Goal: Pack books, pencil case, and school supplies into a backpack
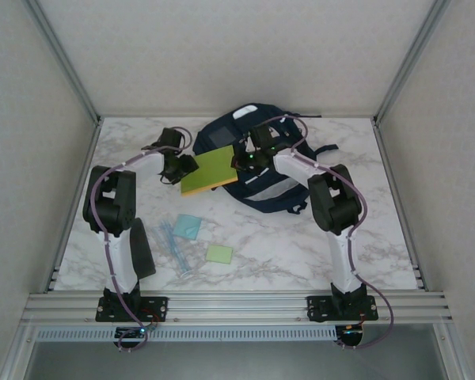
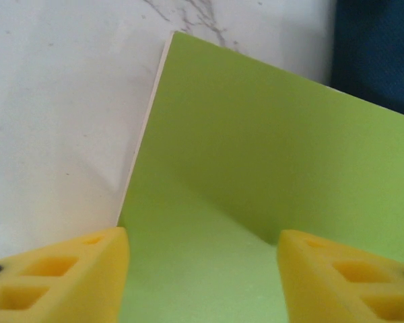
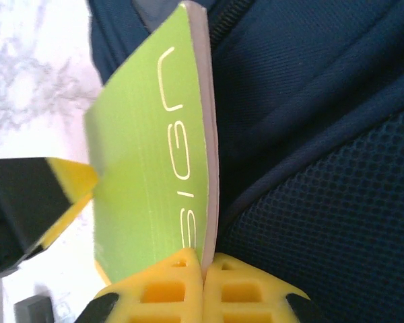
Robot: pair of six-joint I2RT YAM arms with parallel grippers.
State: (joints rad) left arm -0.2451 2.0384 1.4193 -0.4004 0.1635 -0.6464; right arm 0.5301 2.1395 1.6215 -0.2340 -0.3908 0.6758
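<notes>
The yellow-green book (image 1: 210, 169) hangs tilted between both grippers, in front of the navy backpack (image 1: 257, 186). My right gripper (image 1: 242, 162) is shut on the book's right edge (image 3: 203, 259), and the book (image 3: 148, 168) shows pale lettering beside the backpack's mesh (image 3: 323, 222). My left gripper (image 1: 182, 168) stands open over the book's left corner (image 2: 202, 235), its yellow fingers (image 2: 74, 269) wide apart above the green cover (image 2: 256, 148). A thin orange-yellow strip (image 1: 204, 189) shows under the book's near edge. The black pencil case (image 1: 141, 247), light-blue pad (image 1: 187, 226), pale-green pad (image 1: 218, 253) and translucent sticks (image 1: 175, 247) lie on the table.
The marble table (image 1: 285, 245) is boxed in by metal frame posts and pale walls. Backpack straps (image 1: 326, 149) trail to the right. The left arm's lower link (image 1: 119, 261) stands beside the pencil case.
</notes>
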